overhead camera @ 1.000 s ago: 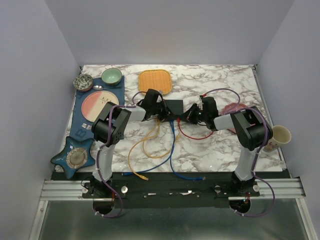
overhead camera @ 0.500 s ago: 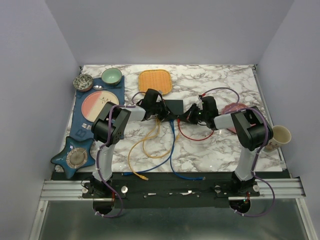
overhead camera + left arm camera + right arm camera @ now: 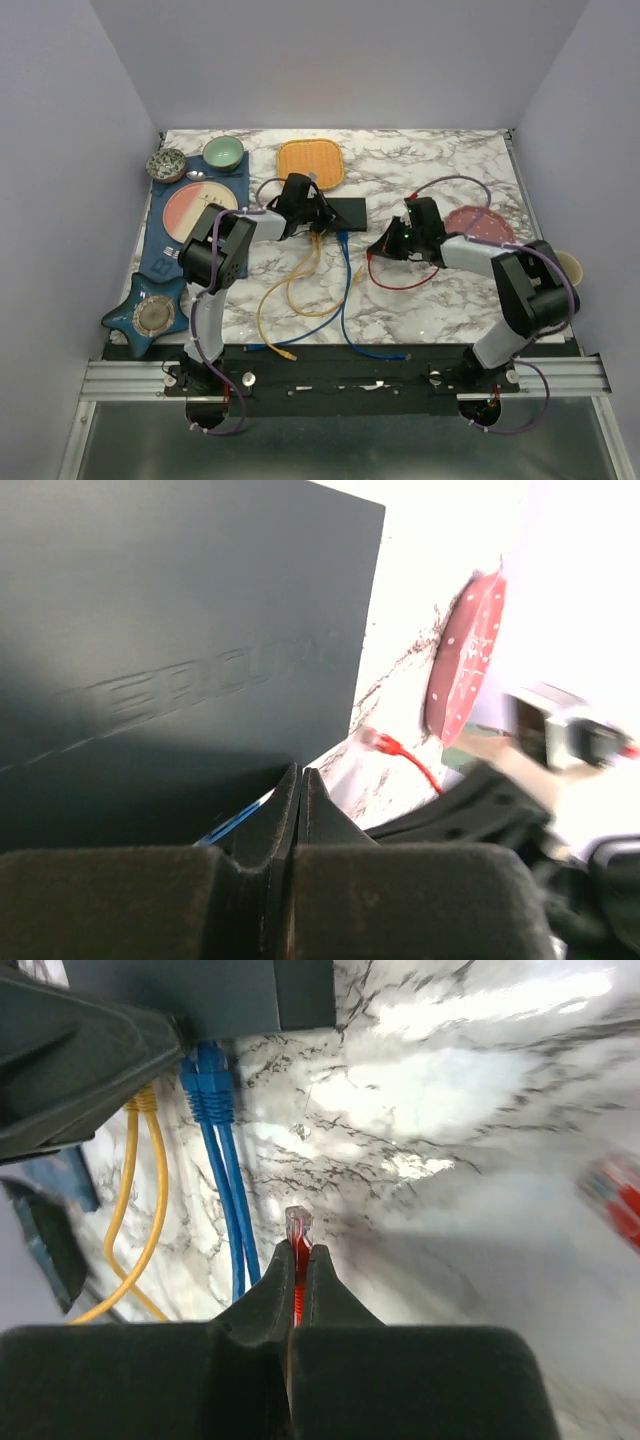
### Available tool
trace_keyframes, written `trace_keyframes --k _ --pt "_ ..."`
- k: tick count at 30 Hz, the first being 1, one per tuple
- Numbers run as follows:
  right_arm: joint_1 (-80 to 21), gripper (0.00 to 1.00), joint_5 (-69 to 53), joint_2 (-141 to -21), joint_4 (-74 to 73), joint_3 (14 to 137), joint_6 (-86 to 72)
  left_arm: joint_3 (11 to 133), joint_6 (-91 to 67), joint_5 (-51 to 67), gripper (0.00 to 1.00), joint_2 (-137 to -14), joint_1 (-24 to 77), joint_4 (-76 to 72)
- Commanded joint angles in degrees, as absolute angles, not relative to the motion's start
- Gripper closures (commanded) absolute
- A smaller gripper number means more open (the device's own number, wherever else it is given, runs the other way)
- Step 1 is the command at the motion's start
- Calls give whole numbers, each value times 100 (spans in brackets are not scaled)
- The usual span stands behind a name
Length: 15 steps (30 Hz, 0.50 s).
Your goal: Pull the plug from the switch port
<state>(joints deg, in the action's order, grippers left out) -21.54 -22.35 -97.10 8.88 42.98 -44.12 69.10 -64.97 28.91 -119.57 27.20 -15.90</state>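
Switch (image 3: 346,212): flat on the marble surface (image 3: 440,170), mid-field, sockets along its near edge.
Left claw (image 3: 299,778): clenched, nothing visible between the fingers; tips at the switch's near edge, by the blue plugs.
Right claw (image 3: 299,1258): clenched on the red cable (image 3: 297,1280) just behind its plug (image 3: 298,1224). The plug is out of the switch, apart from it, off to the right of the sockets.
Plugged in: two blue cables (image 3: 210,1085) side by side, yellow cables (image 3: 143,1103) just left of them, the yellow ones' sockets hidden under the left claw.
Cable run: blue and yellow loop toward the near edge.
Around: orange mat (image 3: 310,163) beyond the switch; pink plate (image 3: 480,220) to the right; cup (image 3: 568,266) at the right edge, partly behind the right arm.
Left side: blue mat (image 3: 160,262) with a round plate (image 3: 195,208), green bowl (image 3: 223,152) and speckled bowl (image 3: 166,165); star dish (image 3: 125,318) nearer.
Writing: raised lettering on the switch lid, too blurred to read.
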Motion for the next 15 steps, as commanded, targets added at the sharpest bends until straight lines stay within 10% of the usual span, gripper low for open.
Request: trace_keyframes --k 1,15 --pt "-2075 99 -172 -8799 -665 4666 -3728 6601 -6442 2689 100 -11418 2532 -1723" --pt "-1397 98 501 -9579 -1292 5326 -3516 6241 -5687 1978 76 -10371 2408 -440"
